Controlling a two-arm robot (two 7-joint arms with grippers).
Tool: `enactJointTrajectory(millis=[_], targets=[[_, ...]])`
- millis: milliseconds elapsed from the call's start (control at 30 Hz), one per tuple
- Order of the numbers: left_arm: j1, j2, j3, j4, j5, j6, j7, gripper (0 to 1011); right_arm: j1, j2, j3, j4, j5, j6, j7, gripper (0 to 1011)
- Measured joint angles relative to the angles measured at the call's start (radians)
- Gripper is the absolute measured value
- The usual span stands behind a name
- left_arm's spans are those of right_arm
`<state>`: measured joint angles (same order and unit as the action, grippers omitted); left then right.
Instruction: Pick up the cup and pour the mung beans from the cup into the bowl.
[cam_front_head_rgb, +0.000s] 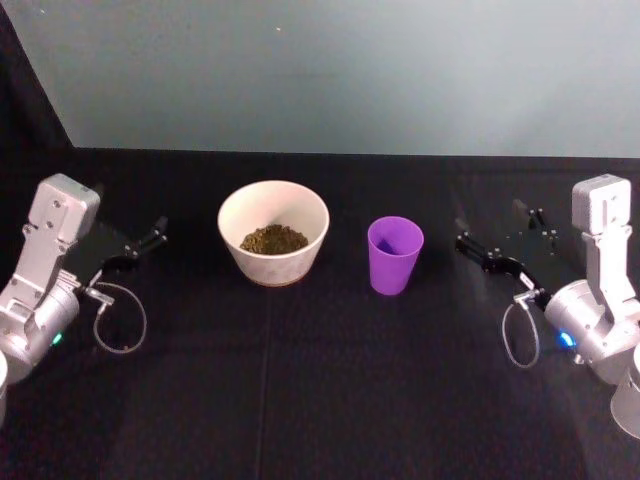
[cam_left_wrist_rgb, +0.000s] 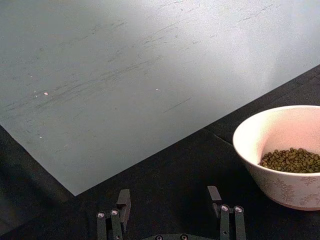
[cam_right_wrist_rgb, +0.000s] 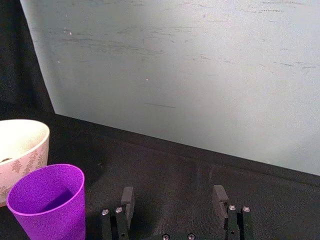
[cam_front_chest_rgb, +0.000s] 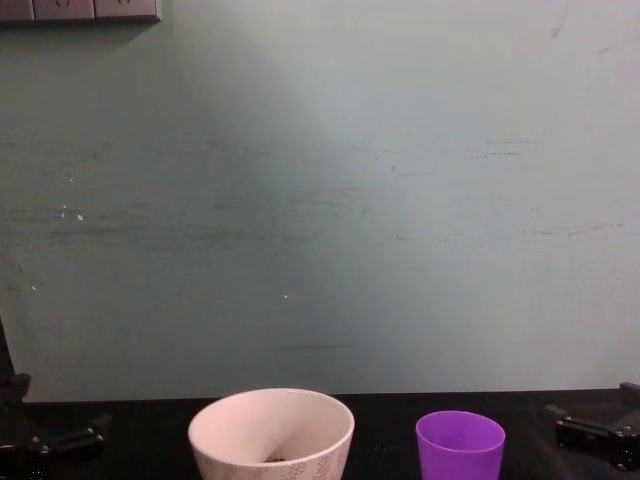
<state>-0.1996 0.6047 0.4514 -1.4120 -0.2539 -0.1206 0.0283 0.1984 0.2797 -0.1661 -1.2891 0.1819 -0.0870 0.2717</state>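
Mung beans (cam_front_head_rgb: 273, 239) are already lying in the bowl (cam_front_head_rgb: 273, 212); the cup (cam_front_head_rgb: 395, 255) is standing upright just beside it on the counter (cam_front_head_rgb: 320, 400). Both the left gripper (cam_front_head_rgb: 150, 240) and right gripper (cam_front_head_rgb: 478, 248) are being held spread, well apart. Needless regrasping is risking a knocked-over cup.

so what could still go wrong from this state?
1. The mung beans already lie in the bowl, and the cup looks empty from the head and right wrist views, so another grasp would likely pour nothing.
2. The cup stands close beside the bowl; if the open right gripper reaches in again, it could tip the light cup or nudge the bowl.
The open left gripper is parked on the left.
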Motion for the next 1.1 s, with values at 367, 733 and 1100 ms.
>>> enactJointTrajectory(millis=[367, 733, 1100], targets=[[0.000, 0.000, 0.000, 0.000, 0.000, 0.000, 0.000, 1000, 0.001, 0.001, -0.001, 0.000, 0.001, -0.001, 0.000, 1000], [0.000, 0.000, 0.000, 0.000, 0.000, 0.000, 0.000, 1000, 0.001, 0.002, -0.001, 0.000, 0.001, -0.001, 0.002, 1000], [0.000, 0.000, 0.000, 0.000, 0.000, 0.000, 0.000, 1000, 0.001, 0.002, -0.001, 0.000, 0.002, -0.001, 0.002, 1000]])
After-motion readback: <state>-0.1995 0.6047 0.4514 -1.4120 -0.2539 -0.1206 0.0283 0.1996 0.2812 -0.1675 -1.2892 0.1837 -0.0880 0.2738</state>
